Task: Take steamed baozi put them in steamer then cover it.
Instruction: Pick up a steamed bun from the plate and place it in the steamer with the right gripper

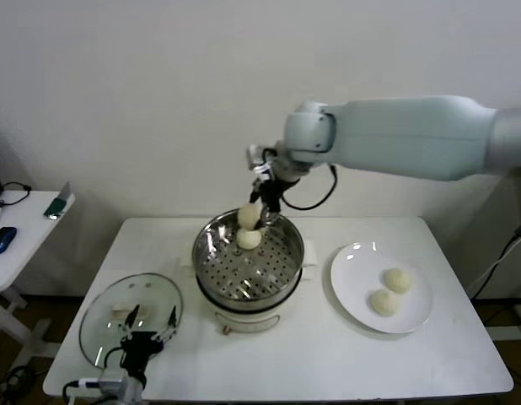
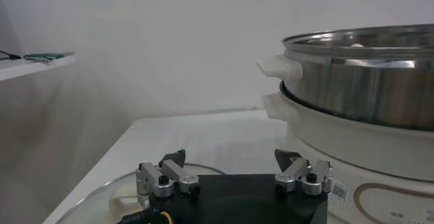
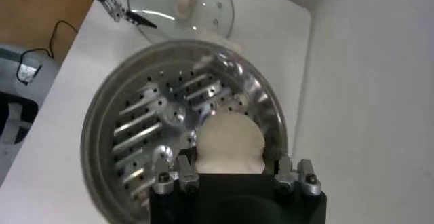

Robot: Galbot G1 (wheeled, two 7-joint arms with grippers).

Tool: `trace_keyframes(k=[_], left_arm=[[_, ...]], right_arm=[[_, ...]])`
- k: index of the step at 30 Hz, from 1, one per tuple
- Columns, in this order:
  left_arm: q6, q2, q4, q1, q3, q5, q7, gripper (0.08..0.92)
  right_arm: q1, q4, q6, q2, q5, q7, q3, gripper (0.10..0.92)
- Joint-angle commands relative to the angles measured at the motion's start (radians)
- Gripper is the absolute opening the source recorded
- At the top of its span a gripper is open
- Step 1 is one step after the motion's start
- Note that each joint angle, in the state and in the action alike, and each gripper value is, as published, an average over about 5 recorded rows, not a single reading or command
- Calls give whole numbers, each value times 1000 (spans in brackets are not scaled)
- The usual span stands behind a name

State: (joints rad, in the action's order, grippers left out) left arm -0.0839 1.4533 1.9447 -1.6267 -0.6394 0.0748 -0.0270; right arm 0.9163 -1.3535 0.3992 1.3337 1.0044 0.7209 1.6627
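Above the steamer [image 1: 248, 270], at its twelve o'clock rim, the right gripper [image 1: 262, 211] is clamped on a baozi [image 1: 249, 216] — another [image 1: 249, 239] sits just beneath. Released here, it could land on that bun and roll. The left gripper [image 1: 149, 327], jaws apart, waits over the cover [image 1: 104, 316] at eight o'clock.

Cream-white baozi [image 1: 249, 216] at the frame's centre; shiny silver steamer [image 1: 287, 268] with a dotted, perforated floor on a cream base; clear glass cover [image 1: 100, 316], lower left, with a cream handle; white plate [image 1: 355, 291], right; white table [image 1: 328, 363].
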Motion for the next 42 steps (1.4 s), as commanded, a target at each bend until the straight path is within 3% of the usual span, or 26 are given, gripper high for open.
trace_keyframes(k=[1, 15, 30, 36, 42], left_arm=[[1, -1, 3, -1, -3, 1, -1, 823], [5, -4, 1, -2, -5, -2, -1, 823], [1, -3, 3, 2, -4, -2, -3, 823], [1, -3, 8, -1, -5, -3, -4, 823], [-4, -2, 15, 0, -4, -2, -6, 823]], right_arm=[[-126, 116, 42, 190, 34, -56, 1, 653], [-241, 242, 48, 266, -42, -75, 39, 653], [-227, 214, 81, 263, -38, -114, 44, 681], [-140, 137, 56, 170, -33, -82, 47, 806], [12, -22, 17, -48, -3, -2, 89, 822]])
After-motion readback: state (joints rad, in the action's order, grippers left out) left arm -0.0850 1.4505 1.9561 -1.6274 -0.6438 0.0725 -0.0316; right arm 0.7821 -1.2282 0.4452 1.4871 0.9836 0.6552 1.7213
